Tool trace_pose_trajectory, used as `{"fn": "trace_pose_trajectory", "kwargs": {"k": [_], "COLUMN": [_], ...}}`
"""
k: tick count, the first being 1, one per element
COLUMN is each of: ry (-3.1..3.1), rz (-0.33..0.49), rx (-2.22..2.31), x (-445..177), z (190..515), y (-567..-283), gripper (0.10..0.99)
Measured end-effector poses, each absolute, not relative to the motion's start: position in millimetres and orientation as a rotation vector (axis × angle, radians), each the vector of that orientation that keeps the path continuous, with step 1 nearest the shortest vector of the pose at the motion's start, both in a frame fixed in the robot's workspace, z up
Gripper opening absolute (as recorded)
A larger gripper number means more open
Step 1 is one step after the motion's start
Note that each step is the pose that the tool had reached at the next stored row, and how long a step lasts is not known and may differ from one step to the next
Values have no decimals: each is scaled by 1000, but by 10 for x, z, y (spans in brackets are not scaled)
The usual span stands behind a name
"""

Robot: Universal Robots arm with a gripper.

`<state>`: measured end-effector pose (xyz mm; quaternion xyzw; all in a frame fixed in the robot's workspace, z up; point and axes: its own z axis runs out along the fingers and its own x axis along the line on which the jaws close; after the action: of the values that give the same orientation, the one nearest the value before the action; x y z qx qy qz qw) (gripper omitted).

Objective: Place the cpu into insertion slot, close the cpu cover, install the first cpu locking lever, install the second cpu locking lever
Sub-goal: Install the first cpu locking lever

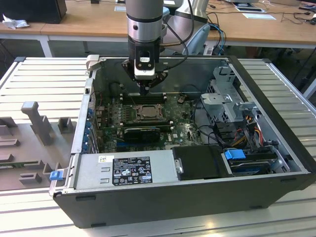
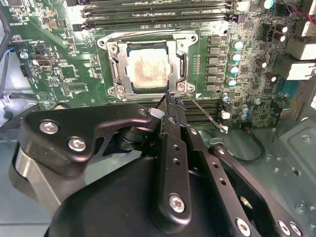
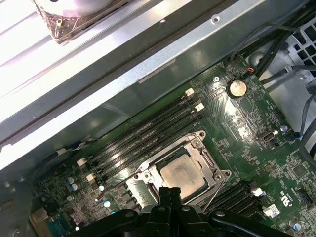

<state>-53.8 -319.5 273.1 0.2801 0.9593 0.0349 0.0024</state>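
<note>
The cpu [image 2: 148, 69] lies framed by the cpu cover [image 2: 117, 71], between two banks of memory slots [image 2: 158, 17].

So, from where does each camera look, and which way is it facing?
Exterior view: off the arm, high, looking down into the open computer case; the arm and pincer show.
Second wrist view: on the arm, looking along the pincer at the cpu.
First wrist view: on the arm, looking past the pincer at the motherboard.
Both wrist views share the cpu and memory slots.
</note>
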Motion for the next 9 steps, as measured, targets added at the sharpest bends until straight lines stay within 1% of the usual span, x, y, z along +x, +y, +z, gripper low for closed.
{"fn": "trace_pose_trajectory", "kwargs": {"k": [9], "ry": [3071], "rz": [110], "rx": [654], "x": [-538], "z": [2731], "y": [-3195], "gripper": [106]}}
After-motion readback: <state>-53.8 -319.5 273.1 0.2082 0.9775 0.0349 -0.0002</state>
